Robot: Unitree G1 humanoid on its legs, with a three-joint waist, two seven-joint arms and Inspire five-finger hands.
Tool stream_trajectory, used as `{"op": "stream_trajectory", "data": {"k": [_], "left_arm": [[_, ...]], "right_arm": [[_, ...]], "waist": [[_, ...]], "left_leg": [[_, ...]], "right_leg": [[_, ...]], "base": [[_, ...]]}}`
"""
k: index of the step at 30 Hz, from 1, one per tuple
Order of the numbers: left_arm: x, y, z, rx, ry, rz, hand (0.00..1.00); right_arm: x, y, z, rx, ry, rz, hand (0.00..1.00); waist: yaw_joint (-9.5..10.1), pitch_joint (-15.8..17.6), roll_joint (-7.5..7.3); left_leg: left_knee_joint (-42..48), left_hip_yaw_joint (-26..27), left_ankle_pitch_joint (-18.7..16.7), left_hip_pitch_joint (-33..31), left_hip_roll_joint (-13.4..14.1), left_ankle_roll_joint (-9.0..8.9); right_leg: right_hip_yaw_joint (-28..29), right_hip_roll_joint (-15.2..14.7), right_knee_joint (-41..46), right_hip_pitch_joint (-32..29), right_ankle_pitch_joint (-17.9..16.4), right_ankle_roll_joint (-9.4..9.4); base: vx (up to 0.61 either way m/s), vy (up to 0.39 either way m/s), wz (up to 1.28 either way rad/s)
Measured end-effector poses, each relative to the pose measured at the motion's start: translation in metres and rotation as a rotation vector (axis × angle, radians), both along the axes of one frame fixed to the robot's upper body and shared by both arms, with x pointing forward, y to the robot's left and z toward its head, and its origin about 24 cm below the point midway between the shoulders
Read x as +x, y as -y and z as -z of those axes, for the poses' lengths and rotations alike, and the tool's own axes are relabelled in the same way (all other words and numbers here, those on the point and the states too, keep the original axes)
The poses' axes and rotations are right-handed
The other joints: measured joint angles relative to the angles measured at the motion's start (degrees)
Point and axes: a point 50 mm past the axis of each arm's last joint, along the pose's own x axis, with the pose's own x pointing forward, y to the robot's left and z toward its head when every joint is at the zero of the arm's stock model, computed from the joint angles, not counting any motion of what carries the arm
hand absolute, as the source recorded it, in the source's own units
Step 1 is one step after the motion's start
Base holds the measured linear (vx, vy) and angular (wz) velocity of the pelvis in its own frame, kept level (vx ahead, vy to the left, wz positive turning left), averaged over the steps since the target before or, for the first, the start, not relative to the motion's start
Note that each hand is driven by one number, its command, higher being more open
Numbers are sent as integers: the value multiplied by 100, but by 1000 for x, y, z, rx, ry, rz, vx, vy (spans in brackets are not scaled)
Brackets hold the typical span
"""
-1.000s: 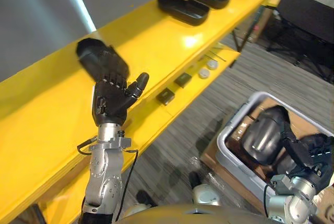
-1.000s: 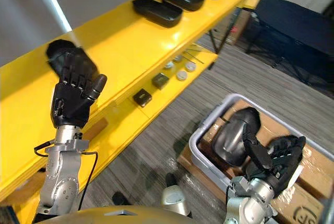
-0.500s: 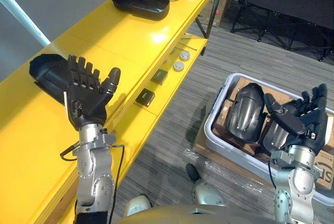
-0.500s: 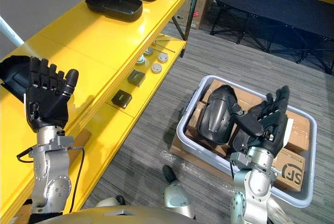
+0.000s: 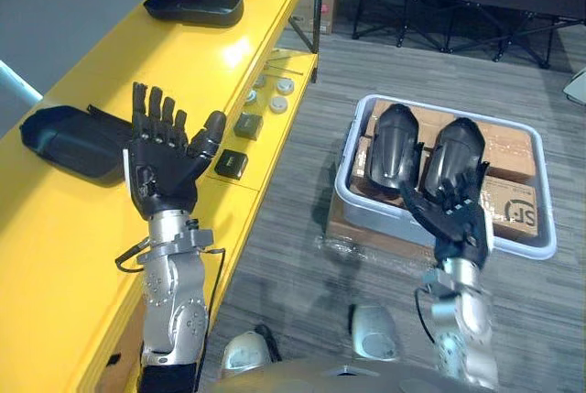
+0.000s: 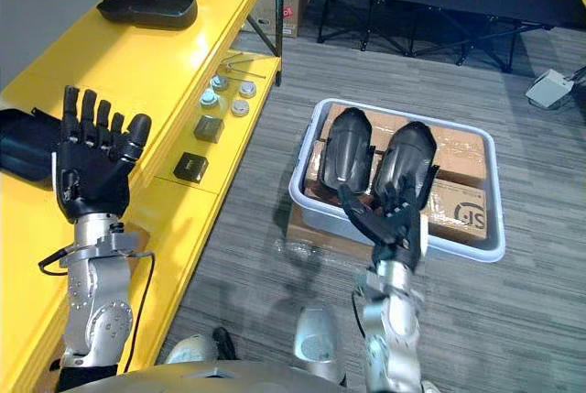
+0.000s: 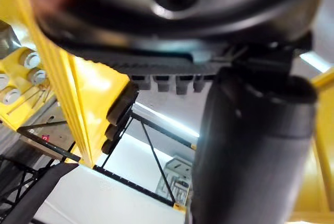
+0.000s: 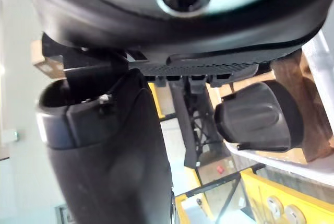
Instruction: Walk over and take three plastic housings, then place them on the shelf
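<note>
On the yellow shelf (image 5: 183,63), near the left hand (image 5: 163,173), lies a black plastic housing (image 5: 64,141), likely set where that arm reaches; further housings (image 5: 192,6) sit along it. Both hands are empty, fingers spread. The right hand (image 5: 455,219) hovers at the grey bin (image 5: 344,196), which holds two housings (image 5: 396,146) on cardboard boxes (image 5: 508,205).

The shelf (image 5: 183,63) top lies bare between the near black shell (image 5: 64,141) and three more shells (image 5: 194,8) further along, so there is wide room there. The left hand (image 5: 163,169), fingers spread, stands above the shelf's front edge. The lower board carries small boxes (image 5: 231,164). The floor (image 5: 293,201) between shelf and bin (image 5: 544,182) is free. A pair of shells (image 5: 396,146) fills the bin's left side. The right hand (image 5: 458,219), fingers spread, hangs over its near rim.
</note>
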Motion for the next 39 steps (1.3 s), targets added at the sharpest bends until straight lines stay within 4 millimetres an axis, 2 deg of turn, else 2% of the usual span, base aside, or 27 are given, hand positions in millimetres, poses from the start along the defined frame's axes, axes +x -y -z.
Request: {"op": "stream_trajectory", "data": {"k": [2,3,4,5,6,7,8,9,10,11,12,13,14,15,16,17,21,24,25,28,29,30,32,35,39], "left_arm": [[-5,-4,11,-29,-35,-10,100],[-9,-7,19,-46,-66,-22,100],[-11,-7,22,-46,-81,-27,100],[-12,-7,26,-50,-100,-32,100],[-12,-2,33,-85,-129,-33,100],[-13,3,36,-108,-140,-21,100],[-12,16,39,-163,-152,27,100],[-11,30,41,-185,-163,86,100],[-11,35,42,-186,-163,114,100],[-10,43,39,-176,-151,171,100],[-11,45,38,-168,-142,187,100],[-15,48,35,-158,-124,216,100],[-17,49,32,-150,-107,237,100],[-18,51,31,-140,-97,259,100],[-17,51,32,-131,-103,267,100],[-17,50,33,-123,-111,272,100],[-17,54,41,-60,-169,367,100],[-17,60,41,20,-170,447,100],[-17,62,40,26,-170,464,100],[-11,69,35,59,-149,511,100],[-8,72,32,68,-132,524,100],[-3,76,27,75,-107,543,100],[2,85,27,74,-103,581,100],[-2,97,37,62,-141,646,100],[-3,99,58,86,-229,685,100]], "right_arm": [[4,-13,-2,-7,11,-36,100],[4,-20,-2,-33,12,-65,100],[4,-23,-2,-42,10,-74,100],[2,-25,0,-37,1,-79,100],[0,-20,4,-45,-34,-87,100],[-2,-15,6,-57,-58,-88,100],[-9,-3,11,-86,-103,-76,100],[-23,17,19,-119,-172,-36,100],[-31,25,22,-126,-199,-9,100],[-47,39,26,-123,-231,51,100],[-53,43,26,-110,-235,72,100],[-62,47,26,-80,-236,93,100],[-66,47,26,-68,-237,92,100],[-64,46,23,-71,-226,83,100],[-60,45,21,-71,-217,79,100],[-56,43,20,-66,-215,75,100],[-33,29,21,-63,-213,97,100],[-9,31,21,-64,-211,148,100],[-5,32,20,-65,-208,156,100],[28,41,4,-103,-153,165,100],[42,47,-8,-126,-120,166,100],[62,56,-27,-161,-68,168,100],[91,70,-65,-215,24,182,100],[108,80,-100,-255,109,183,100],[126,92,-121,-317,111,172,100]], "waist": [[121,-62,-111],[126,-113,-201],[131,-142,-251],[146,-199,-310],[104,-270,-211],[53,-307,-148],[-96,-368,-23],[-216,-383,39],[-264,-357,-12],[-274,-361,-8],[-274,-370,7],[-295,-390,37],[-284,-429,8],[-255,-477,-5],[-234,-479,-7],[-199,-479,-20],[-46,-523,-176],[6,-514,-182],[33,-511,-183],[65,-396,-219],[62,-323,-193],[78,-166,-156],[144,169,3],[219,305,67],[383,469,-35]], "left_leg": [[-56,78,289,-143,246,-207],[4,121,432,-281,438,-395],[67,157,498,-348,564,-505],[109,195,655,-420,812,-714],[-44,209,945,-388,1116,-659],[-134,191,1129,-378,1251,-604],[-255,114,1547,-400,1438,-402],[-184,-22,1957,-472,1550,-104],[-101,-151,1907,-512,1517,-144],[-41,-487,1445,-465,1245,-446],[-33,-593,1284,-448,1068,-469],[-116,-540,850,-360,893,-334],[-213,-630,667,-297,757,-333],[-340,-750,314,-264,576,-337],[-366,-831,234,-283,455,-427],[-379,-882,203,-282,357,-429],[-544,-754,203,-274,-109,-504],[-548,-645,198,-286,-277,-489],[-549,-632,199,-301,-284,-484],[-522,-758,245,-627,-294,-499],[-530,-857,303,-787,-294,-515],[-535,-1045,428,-966,-294,-546],[-544,-1440,479,-1118,-266,-567],[-545,-1526,482,-1198,-246,-564],[-519,-1588,483,-1205,-258,-564]], "right_leg": [[10,-426,-325,247,129,127],[6,-554,-842,369,249,196],[14,-550,-1293,439,457,264],[-11,-340,-1839,616,290,919],[-213,-70,-1994,650,-244,1648],[-328,58,-2024,661,-479,1679],[-469,282,-2042,667,-764,1587],[-486,441,-2041,706,-833,1485],[-483,453,-2045,747,-853,1445],[-456,464,-2064,776,-883,1368],[-432,474,-2098,765,-892,1349],[-383,570,-2179,735,-867,1303],[-298,598,-2179,631,-845,1281],[-133,639,-2261,450,-722,1296],[-46,611,-2378,393,-582,1331],[2,575,-2486,362,-470,1344],[-125,274,-3315,364,487,1360],[-329,166,-3622,353,1024,1311],[-420,166,-3685,353,1094,1307],[-792,180,-3886,254,1126,1295],[-861,210,-3960,185,1128,1294],[-933,272,-4046,100,1128,1290],[-970,419,-4079,35,1165,1236],[-966,468,-4086,-34,1168,1218],[-966,455,-4036,-21,1169,1218]], "base": [[-93,-436,-44],[-119,-589,-53],[-165,-787,-72],[-162,-718,-84],[-160,-716,-79],[-137,-670,-52],[-85,-584,-24],[-57,-525,-15],[-17,-368,-21],[-8,-187,-28],[-5,-122,-46],[-2,-45,-47],[5,-39,-64],[-16,21,-58],[-36,61,-58],[-81,136,-50],[-86,152,-38],[-81,139,-22],[-75,75,-11],[-62,-9,12],[-53,-62,25],[-58,-69,21],[-72,-67,10],[-17,-14,0],[11,8,5]]}}
